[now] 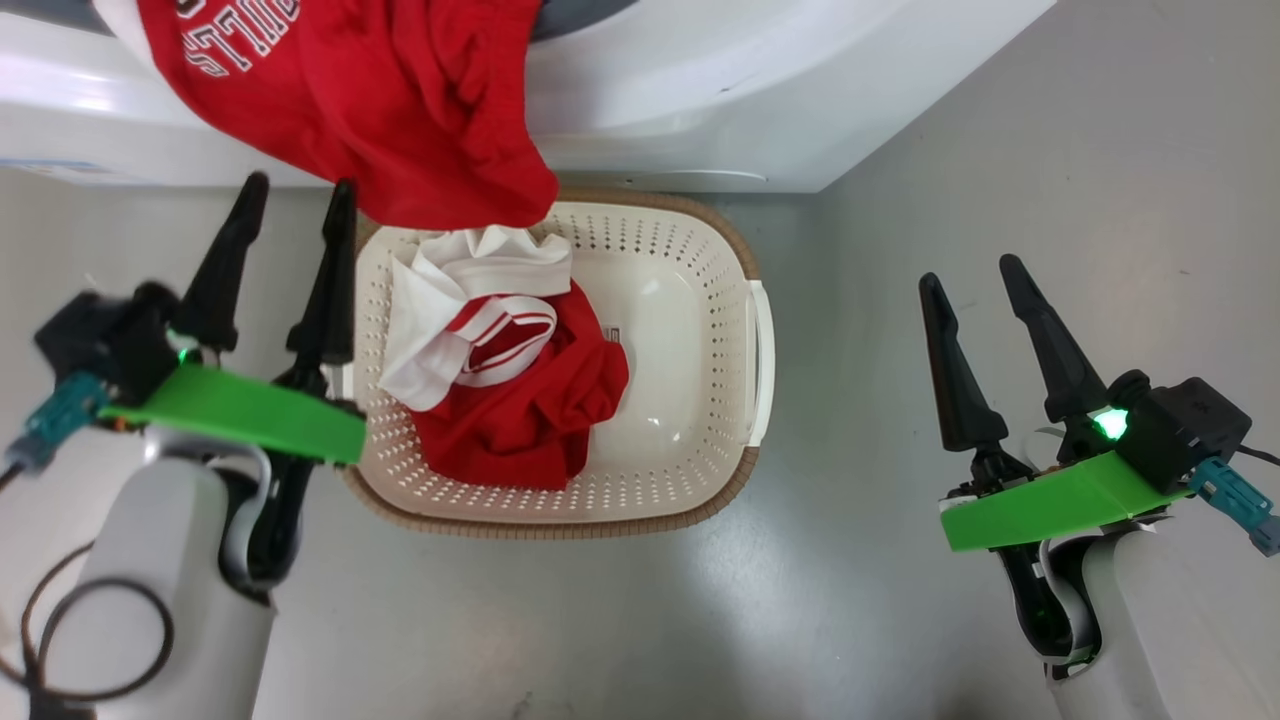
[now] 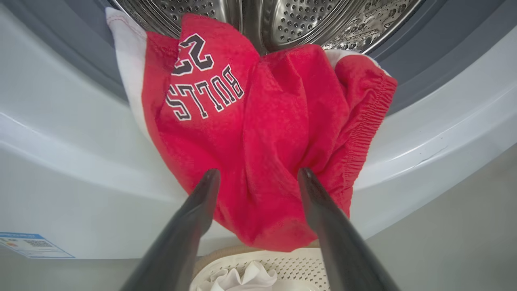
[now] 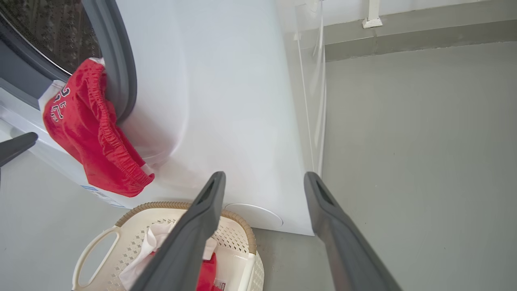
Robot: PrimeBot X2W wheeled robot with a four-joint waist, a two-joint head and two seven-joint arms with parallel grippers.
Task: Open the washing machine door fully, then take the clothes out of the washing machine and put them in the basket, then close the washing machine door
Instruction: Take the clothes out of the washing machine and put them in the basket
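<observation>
Left claw (image 1: 300,185) spread, empty, beside basket (image 1: 745,262), right claw (image 1: 968,270) spread above floor (image 1: 1000,130), red shorts (image 1: 380,100) draped from washing machine (image 1: 700,90) opening (hem above basket), second red-and-white garment (image 1: 520,400) inside basket.

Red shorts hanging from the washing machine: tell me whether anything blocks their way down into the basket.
Nothing visible does. The red shorts hang over the lip of the washing machine, above the back edge of the basket. A red-and-white garment lies inside, leaving room.
</observation>
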